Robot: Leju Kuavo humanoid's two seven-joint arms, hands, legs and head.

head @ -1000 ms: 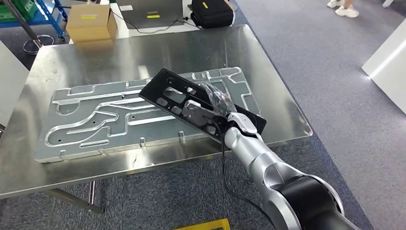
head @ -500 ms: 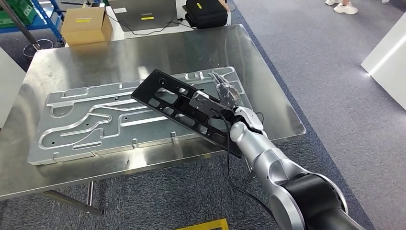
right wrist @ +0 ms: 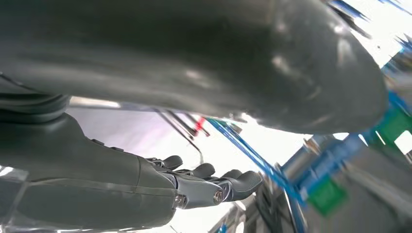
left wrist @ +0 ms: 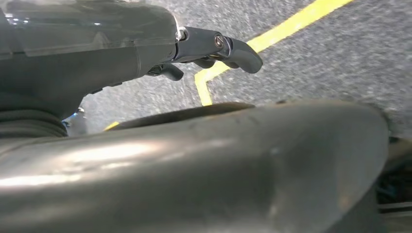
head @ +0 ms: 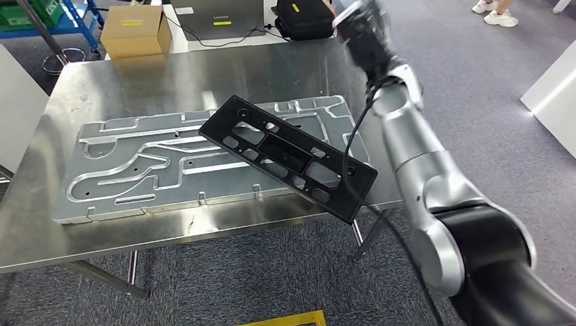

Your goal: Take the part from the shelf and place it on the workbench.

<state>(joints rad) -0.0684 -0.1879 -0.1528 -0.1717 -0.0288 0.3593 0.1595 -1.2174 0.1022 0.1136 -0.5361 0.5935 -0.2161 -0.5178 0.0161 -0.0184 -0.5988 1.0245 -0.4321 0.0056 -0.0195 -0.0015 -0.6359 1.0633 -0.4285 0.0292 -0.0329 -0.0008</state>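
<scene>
From the head view, the black part (head: 289,156), a long flat frame with cut-out windows, lies slantwise on the grooved aluminium plate (head: 156,166) that rests on the steel bench (head: 204,75); its near end juts past the plate toward the bench's front edge. The right robot hand (head: 360,30) is raised well above the far side of the bench, blurred, and touches nothing. The right wrist view shows what the head view cannot: its fingers (right wrist: 228,182) are stretched out side by side with nothing in them, against a smeared background of blue bars. The left robot hand (left wrist: 214,51) appears in the left wrist view, hanging over grey carpet with a yellow floor line (left wrist: 272,36), fingers loosely curled and holding nothing. Behind the bench stand a cardboard box (head: 136,30), a laptop (head: 217,17) and a black bag (head: 302,17).
</scene>
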